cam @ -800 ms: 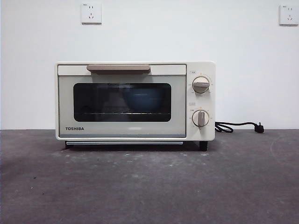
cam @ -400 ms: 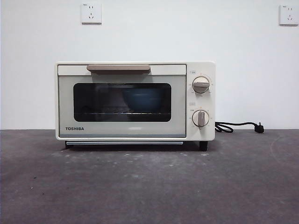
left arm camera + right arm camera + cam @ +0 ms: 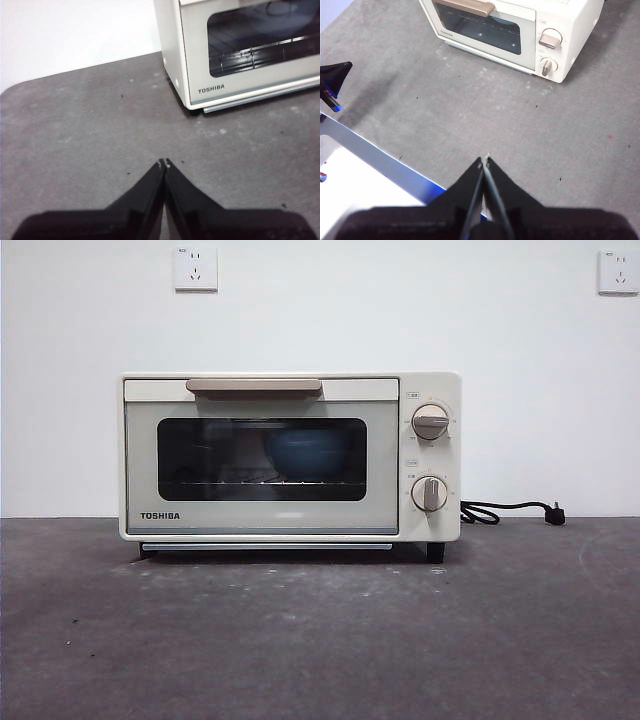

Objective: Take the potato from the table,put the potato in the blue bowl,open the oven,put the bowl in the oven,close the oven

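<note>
The oven (image 3: 290,457) stands on the bench (image 3: 320,640) with its door shut, just as it did a second ago; nothing in the front view has moved since. Through the dark glass, the blue bowl (image 3: 306,454) sits on the rack, at about 3 o'clock from the window's centre. The potato is not visible; whether it lies inside the bowl cannot be told. The left end effector (image 3: 164,162) hangs above bare bench, jaws pressed together and holding nothing, well apart from the oven at its 1 o'clock. The right end effector (image 3: 485,159) is likewise closed tight and empty, higher up. Judging by this stillness, the task looks finished.
</note>
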Motion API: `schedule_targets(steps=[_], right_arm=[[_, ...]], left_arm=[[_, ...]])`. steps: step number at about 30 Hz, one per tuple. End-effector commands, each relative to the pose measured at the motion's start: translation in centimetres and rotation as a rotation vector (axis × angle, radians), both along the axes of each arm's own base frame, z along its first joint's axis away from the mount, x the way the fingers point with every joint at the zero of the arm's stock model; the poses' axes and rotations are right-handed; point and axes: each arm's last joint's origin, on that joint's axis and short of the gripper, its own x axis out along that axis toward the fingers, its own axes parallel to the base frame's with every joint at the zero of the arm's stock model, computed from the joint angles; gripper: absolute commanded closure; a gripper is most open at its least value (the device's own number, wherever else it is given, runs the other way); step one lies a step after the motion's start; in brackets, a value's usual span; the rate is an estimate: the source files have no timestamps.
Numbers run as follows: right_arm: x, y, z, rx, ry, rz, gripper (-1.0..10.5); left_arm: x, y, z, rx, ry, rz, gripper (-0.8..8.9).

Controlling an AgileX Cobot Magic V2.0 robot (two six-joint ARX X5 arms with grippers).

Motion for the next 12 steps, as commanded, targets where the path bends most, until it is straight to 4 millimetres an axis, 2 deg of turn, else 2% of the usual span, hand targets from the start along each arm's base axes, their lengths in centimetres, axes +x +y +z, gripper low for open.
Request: schedule_targets(steps=[1,12], right_arm=[[-0.16,-0.09,-0.08,-0.002,0.012,-0.001,9.5],[-0.16,-0.09,-0.09,-0.003,0.013,-0.002,9.5]], left_arm=[[0.05,0.03,-0.35,-0.072,0.015,0.016,8.18],[0.05,0.05,-0.37,-0.072,0.016,0.022,8.17]])
